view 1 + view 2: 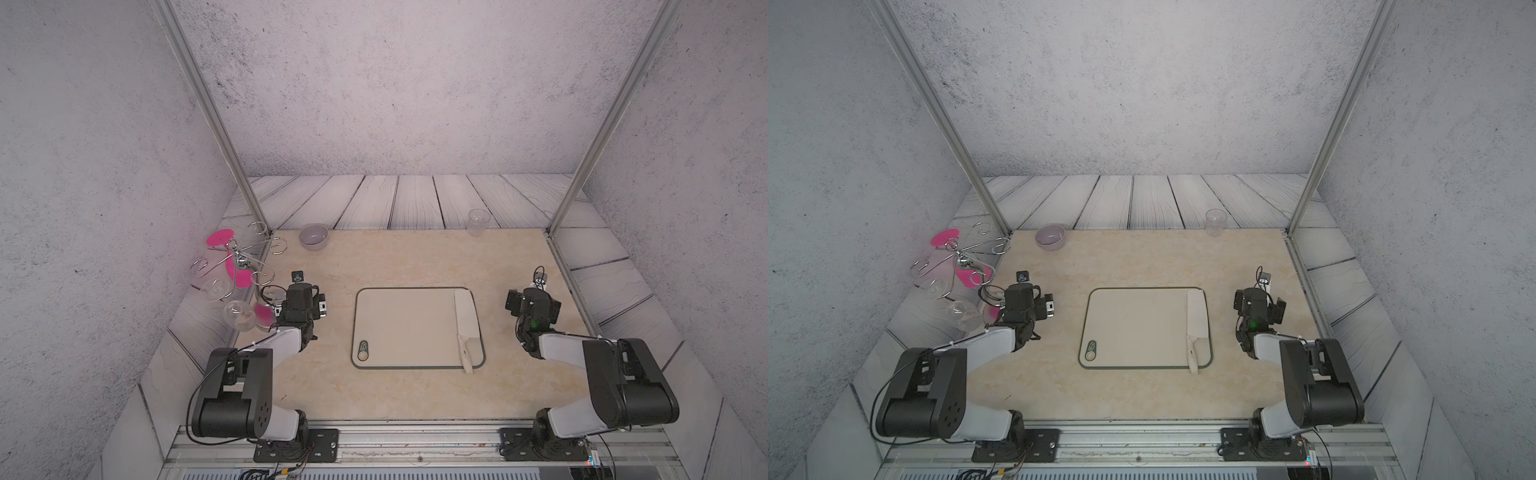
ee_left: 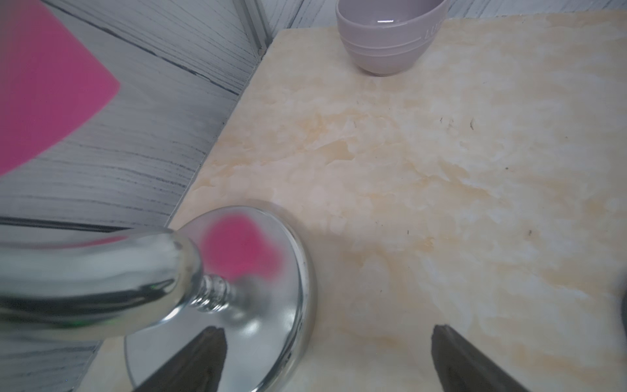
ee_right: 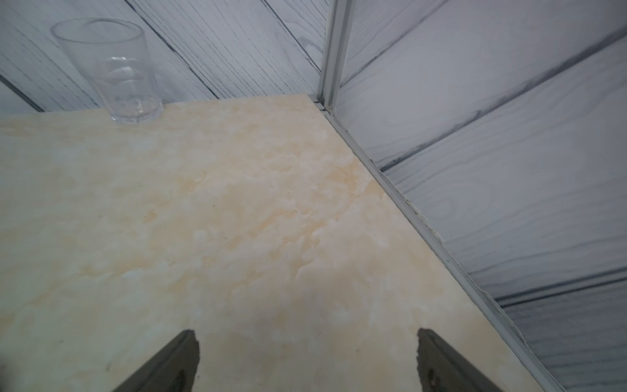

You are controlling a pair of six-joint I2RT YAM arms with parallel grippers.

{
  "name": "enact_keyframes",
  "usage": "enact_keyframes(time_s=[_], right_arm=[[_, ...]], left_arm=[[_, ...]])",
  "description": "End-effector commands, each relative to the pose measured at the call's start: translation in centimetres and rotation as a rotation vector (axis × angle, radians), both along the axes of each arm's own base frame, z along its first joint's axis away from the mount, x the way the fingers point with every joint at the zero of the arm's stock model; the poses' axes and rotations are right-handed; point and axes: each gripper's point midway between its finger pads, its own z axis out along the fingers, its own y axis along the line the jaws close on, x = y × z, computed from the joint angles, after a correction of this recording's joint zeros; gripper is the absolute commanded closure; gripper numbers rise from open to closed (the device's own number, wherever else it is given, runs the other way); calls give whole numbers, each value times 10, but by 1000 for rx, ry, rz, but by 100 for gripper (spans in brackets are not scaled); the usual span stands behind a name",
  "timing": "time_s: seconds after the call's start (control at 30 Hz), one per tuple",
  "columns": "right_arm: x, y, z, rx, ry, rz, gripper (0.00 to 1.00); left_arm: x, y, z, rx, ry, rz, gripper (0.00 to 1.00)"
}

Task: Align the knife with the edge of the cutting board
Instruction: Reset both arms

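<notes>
Bench (image 1: 395,395): bare in front, so nothing stood between the arms and the work.
Cutting board (image 1: 407,328): flat at mid-bench, hole corner nearest on the left.
Knife (image 1: 464,320): lay on the board just inside its right rim. The blade ran nearly parallel to that rim and pointed away, and the handle end overhung the near edge. I judged it as good as aligned.
Left hand (image 2: 330,356): released, jaws wide, holding nothing. It stood well left of the board, by the chrome base of the glass stand (image 1: 241,262).
Right hand (image 3: 307,353): also released and empty, over bare bench well right of the board. Presumably both were parked clear so the knife would not be nudged.
Bowl (image 1: 314,236): far left, untouched.
Clear glass (image 1: 478,222): far right edge, upright, out of the way.
</notes>
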Motion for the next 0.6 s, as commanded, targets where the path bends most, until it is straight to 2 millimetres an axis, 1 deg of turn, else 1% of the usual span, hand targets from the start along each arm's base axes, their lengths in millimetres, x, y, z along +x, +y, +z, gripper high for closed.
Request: enact_keyframes(time_s=[0.0,0.03,0.2,0.33,0.4,0.57], right_arm=[[6,12,-2,2,-56,83,1],[6,13,-6,3,-33,87,1],[11,22,-5,7,-12,146,1],[11,22,-5,8,-13,147,1],[11,23,-5,8,-15,148,1],[11,22,-6,9,-10,147,1]], left_arm=[[28,-10,26,6,-149,-80,0],[29,-10,26,2,-172,-85,0],[29,-11,22,-48,-160,-129,0],[25,-19,17,-68,-192,-185,0],[23,-17,16,-66,-221,-177,0],[23,-17,15,-73,-213,-177,0]])
